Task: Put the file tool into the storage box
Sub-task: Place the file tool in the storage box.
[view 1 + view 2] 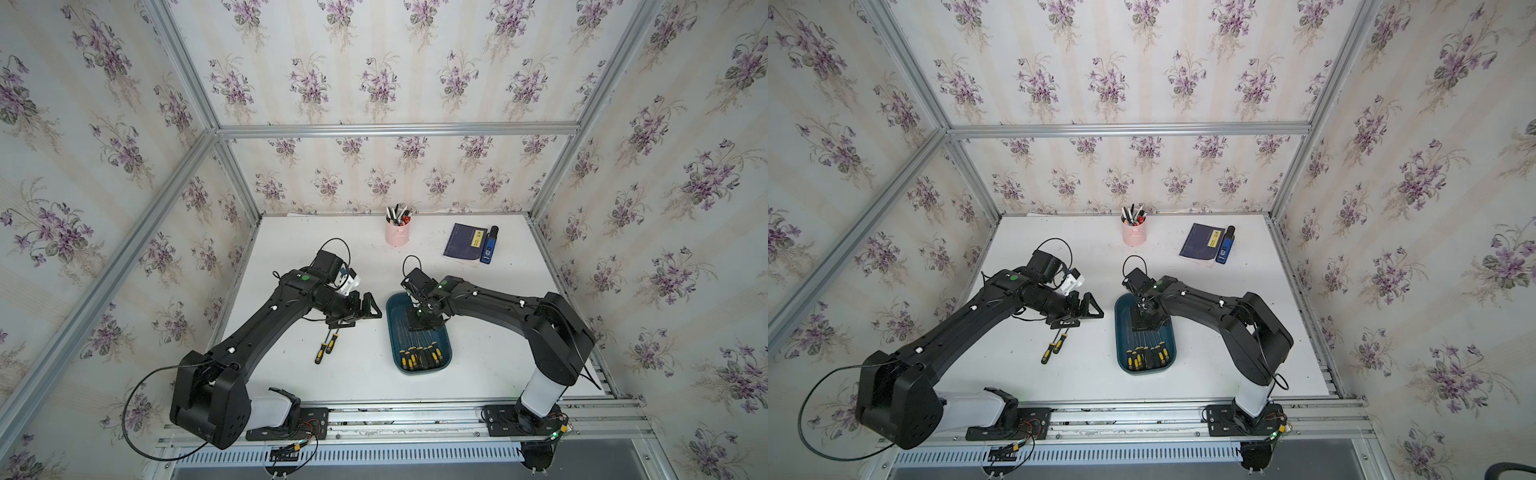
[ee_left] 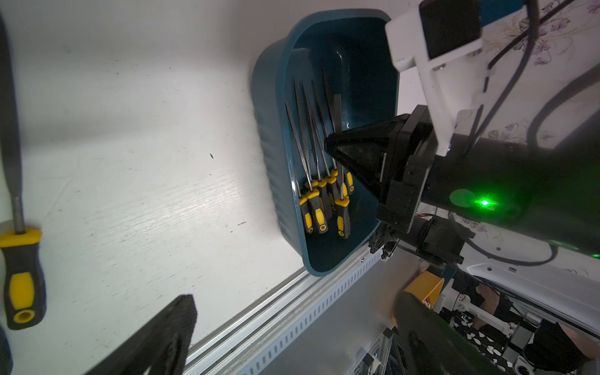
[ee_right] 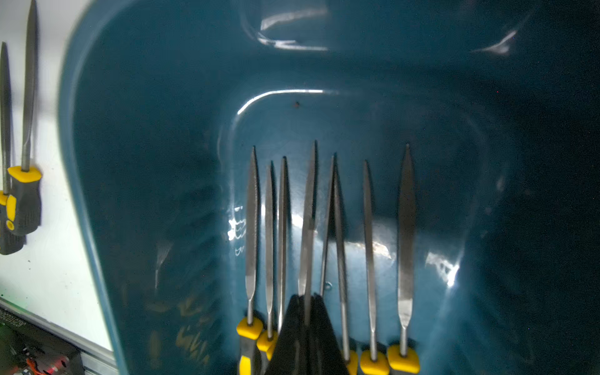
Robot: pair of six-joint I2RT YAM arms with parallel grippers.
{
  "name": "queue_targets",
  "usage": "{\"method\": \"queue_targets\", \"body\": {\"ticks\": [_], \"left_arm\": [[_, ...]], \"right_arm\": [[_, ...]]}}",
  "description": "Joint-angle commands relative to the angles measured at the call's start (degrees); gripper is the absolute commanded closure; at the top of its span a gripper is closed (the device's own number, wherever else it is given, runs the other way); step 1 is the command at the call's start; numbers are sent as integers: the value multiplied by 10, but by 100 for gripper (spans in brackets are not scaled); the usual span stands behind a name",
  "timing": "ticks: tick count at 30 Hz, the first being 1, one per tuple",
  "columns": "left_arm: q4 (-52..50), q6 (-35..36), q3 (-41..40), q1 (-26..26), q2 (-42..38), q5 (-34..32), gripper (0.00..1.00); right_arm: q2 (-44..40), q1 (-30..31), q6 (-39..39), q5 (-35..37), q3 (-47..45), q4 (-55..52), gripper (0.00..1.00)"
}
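Files [image 3: 370,246] in storage box [image 1: 392,328]; right jaws clamped on one, left jaws wide.

White worktop [image 1: 490,332] boxed in by aluminium frame rails [image 1: 395,129]. Walls at 9, 12 and 3 o'clock carry cream wallpaper [image 1: 1142,62] with purple flower sprigs. Even, bright light.

A lab test cell: aluminium frame [image 1: 395,129] and floral wallpaper [image 1: 374,79] enclose a white table [image 1: 490,353] bearing two arms.
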Motion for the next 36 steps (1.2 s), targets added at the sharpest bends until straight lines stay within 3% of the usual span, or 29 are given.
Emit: {"method": "queue_targets", "body": {"ticks": [1, 20, 30, 32, 36], "left_arm": [[-8, 8, -3, 3, -3, -5, 0], [-10, 28, -27, 15, 3, -10, 0], [-27, 29, -37, 37, -7, -30, 0], [-47, 25, -34, 46, -11, -60, 0], [-125, 8, -18, 61, -2, -179, 0]], "right_arm": [[4, 2, 17, 4, -8, 20, 100], [31, 15, 35, 17, -17, 39, 100], [20, 15, 35, 34, 5, 16, 74], [12, 15, 34, 41, 17, 4, 69], [-10, 16, 33, 57, 39, -22, 65]]}}
